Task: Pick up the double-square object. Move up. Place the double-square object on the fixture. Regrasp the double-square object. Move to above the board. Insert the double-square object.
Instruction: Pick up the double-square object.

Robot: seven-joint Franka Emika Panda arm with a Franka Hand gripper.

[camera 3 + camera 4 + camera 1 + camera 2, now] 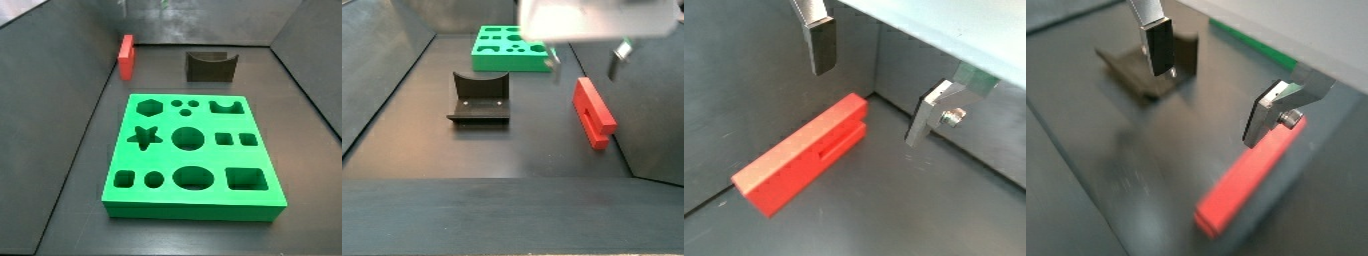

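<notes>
The red double-square object [804,155] lies on its narrow edge on the dark floor next to a side wall, seen in both wrist views [1247,185] and both side views [127,55] [592,112]. My gripper [587,60] hangs above its far end, open and empty; it is out of frame in a side view. Nothing is between the fingers [820,45] in both wrist views, where the gripper [875,80] [1215,82] is off the block. The dark fixture [480,98] [210,66] [1153,65] stands apart from the block. The green board [194,150] [509,47] lies flat beyond it.
Grey walls [54,90] close in the floor on the sides and back. The red block lies close along one wall [656,110]. The board's green edge [1260,45] shows in a wrist view.
</notes>
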